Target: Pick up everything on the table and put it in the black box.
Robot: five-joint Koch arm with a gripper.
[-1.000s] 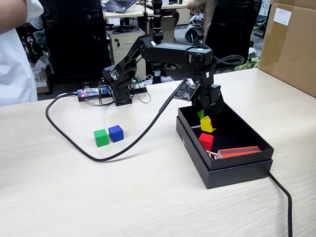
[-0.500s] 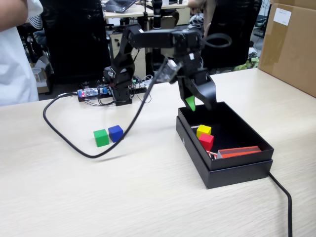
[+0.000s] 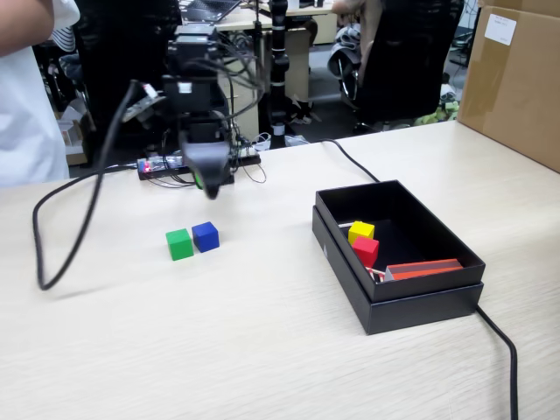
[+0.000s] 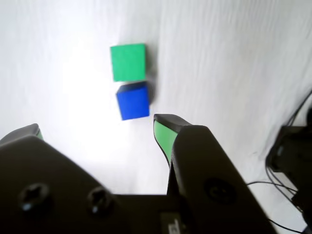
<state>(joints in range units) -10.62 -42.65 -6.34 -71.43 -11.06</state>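
A green cube and a blue cube sit side by side on the beige table. In the wrist view the green cube lies beyond the blue cube. My gripper hangs open and empty above the table, just behind the two cubes; in the wrist view the gripper has green-lined jaws spread wide with bare table between them. The black box stands to the right, holding a yellow cube, a red cube and a red-orange strip.
A thick black cable hangs from the arm and loops over the left of the table. Another cable runs off the box's front right. A brown carton stands at the far right. A person in white stands at the left edge.
The arm has swung left from above the black box to behind the green and blue cubes. The yellow cube, held a second ago, now rests in the box.
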